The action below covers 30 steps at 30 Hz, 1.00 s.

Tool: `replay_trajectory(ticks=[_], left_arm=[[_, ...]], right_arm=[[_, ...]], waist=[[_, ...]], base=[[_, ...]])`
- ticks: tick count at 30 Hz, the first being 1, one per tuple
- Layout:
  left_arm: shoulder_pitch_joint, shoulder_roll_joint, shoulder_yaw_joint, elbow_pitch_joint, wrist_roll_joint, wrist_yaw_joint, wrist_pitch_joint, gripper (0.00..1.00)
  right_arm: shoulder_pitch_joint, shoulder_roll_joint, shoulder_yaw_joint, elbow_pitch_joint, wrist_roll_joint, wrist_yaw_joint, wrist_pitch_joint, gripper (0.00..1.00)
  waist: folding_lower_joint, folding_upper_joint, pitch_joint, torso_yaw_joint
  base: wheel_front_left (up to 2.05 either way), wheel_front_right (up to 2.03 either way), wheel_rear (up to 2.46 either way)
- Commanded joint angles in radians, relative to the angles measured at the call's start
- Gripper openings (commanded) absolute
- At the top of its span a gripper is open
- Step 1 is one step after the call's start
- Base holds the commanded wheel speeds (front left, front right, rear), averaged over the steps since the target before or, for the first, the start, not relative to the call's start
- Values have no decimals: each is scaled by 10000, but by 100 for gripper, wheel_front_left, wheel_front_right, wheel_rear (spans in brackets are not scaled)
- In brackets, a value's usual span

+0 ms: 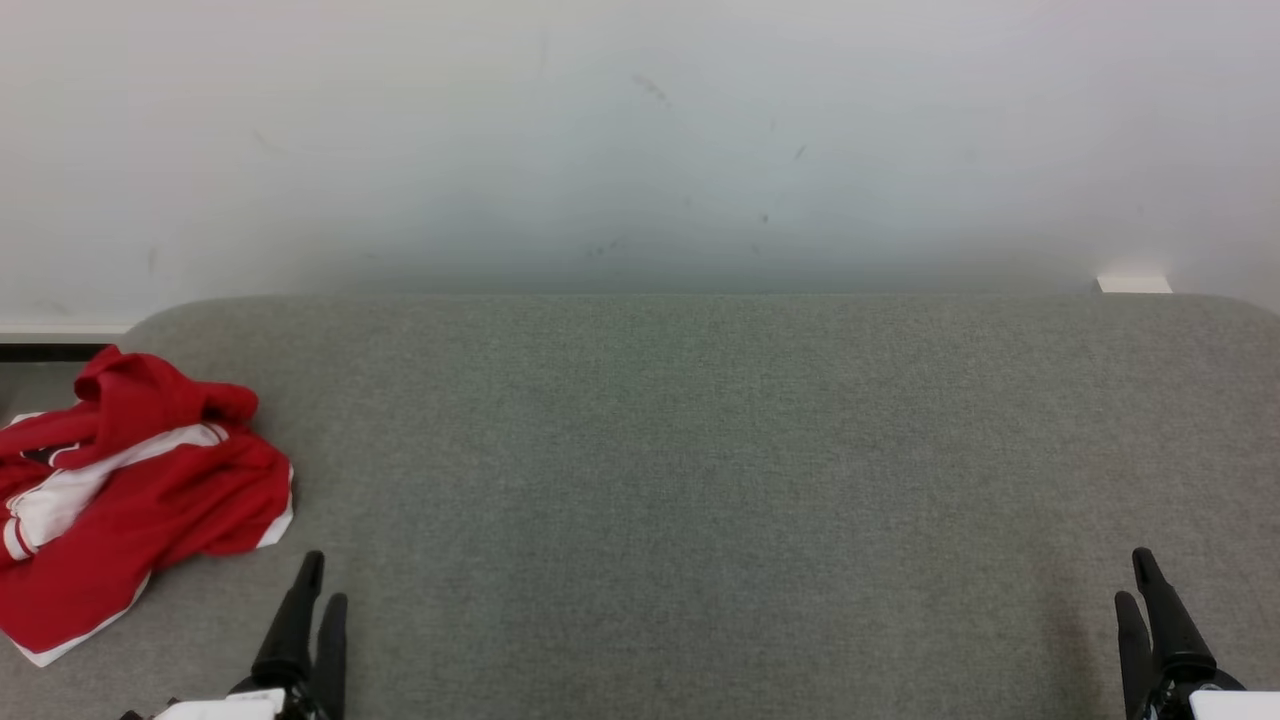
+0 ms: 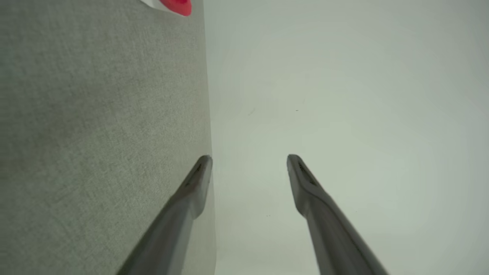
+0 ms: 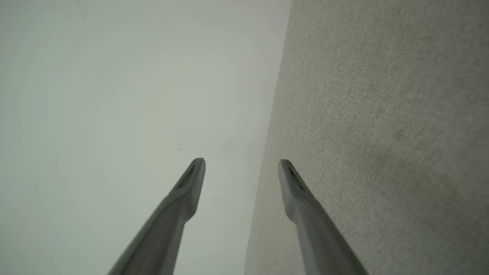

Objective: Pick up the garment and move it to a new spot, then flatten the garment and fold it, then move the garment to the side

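- Garment (image 1: 130,490): red with white trim, crumpled in a heap at the far left of the grey tabletop (image 1: 700,450); its left part runs past the edge of the head view, so I cannot tell whether any of it hangs over the tabletop's side.
- Left pincer (image 1: 326,577): low at the near left, fingers spread wide and holding nothing; just right of the heap's near corner, not touching it.
- Right pincer (image 1: 1132,575): low at the near right, also wide and empty; well apart from the garment.
- Risk, partial grasp: the heap is bunched in several layers; a pinch on one outer fold would likely lift a single layer and leave the rest trailing or twisted.
- Risk, loss over the side: the garment sits at the tabletop's left margin; a push from a descending finger, rather than a clean pinch, could slide it off.
- Risk, snagging the cover: the tabletop looks cloth-covered; a pinch taken too low could catch that cover along with the garment.
- Risk, drag: cloth on cloth probably grips; hauling the garment across instead of lifting it clear could bunch it further and make flattening harder.
- Risk, reach: the right pincer has the whole tabletop to cross before a two-handed spread; a one-sided lift could let the garment swing and fold on itself.
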Motion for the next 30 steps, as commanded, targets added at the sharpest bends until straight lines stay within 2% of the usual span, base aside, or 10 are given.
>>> replay_trajectory(ticks=[1, 7, 15, 19, 20, 30], left_arm=[[-167, 41, -107, -167, 158, 8, -132, 100], [-129, 47, -317, -205, 655, 59, -433, 100], [-59, 55, -531, -349, 1946, 229, -756, 100], [7, 60, -750, -424, 2999, 369, -979, 100], [7, 60, -750, -424, 2999, 369, -979, 100], [73, 74, -1156, -510, 5544, 603, -1377, 100]], right_arm=[[-111, -88, 37, -212, -146, -1, -136, 100], [35, -98, 87, -413, -862, -1, -438, 100], [205, -121, 139, -803, -2446, -2, -763, 100], [327, -201, 241, -1024, -3817, -3, -980, 100], [327, -201, 241, -1024, -3817, -3, -980, 100], [556, -283, 450, -1118, -6041, -4, -1381, 100]], waist=[[0, 0, 1, 1], [0, 0, 2, 2], [0, 0, 6, 8], [0, 0, 1, 14], [0, 0, 1, 14], [0, 0, -33, 25]], base=[[0, 0, 0], [0, 0, 0], [0, 0, 0], [0, 0, 0], [0, 0, 0], [0, 0, 0]])
